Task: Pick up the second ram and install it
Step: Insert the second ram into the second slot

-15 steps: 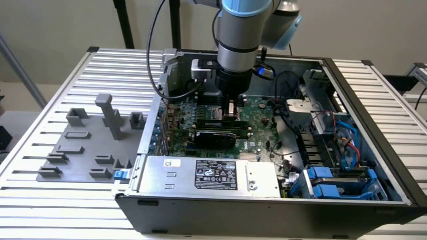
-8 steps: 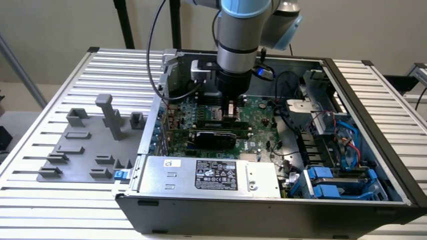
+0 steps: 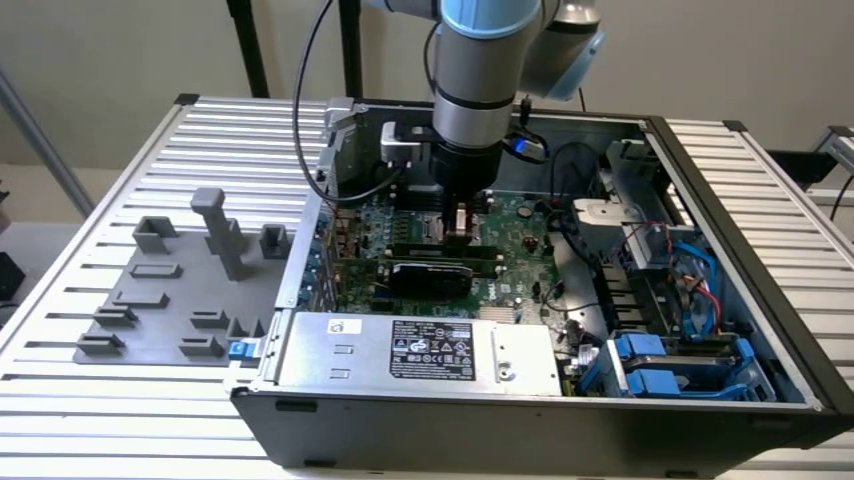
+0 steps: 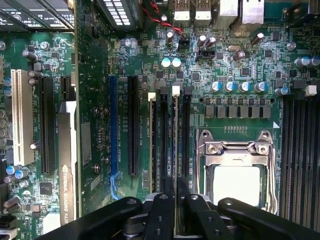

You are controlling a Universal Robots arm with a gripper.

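Note:
The second ram shows edge-on as a thin green stick standing upright in a black memory slot on the motherboard, with a white latch at its far end. My gripper straddles its middle, one dark finger tight against each side. Another thin stick stands in a parallel slot beside it. In the exterior view my gripper points straight down into the open computer case, low over the board.
A bare CPU socket lies next to the memory slots, and a graphics card lies just in front of the gripper. The power supply fills the left part of the case front. Grey holder blocks stand on the table at the exterior view's left.

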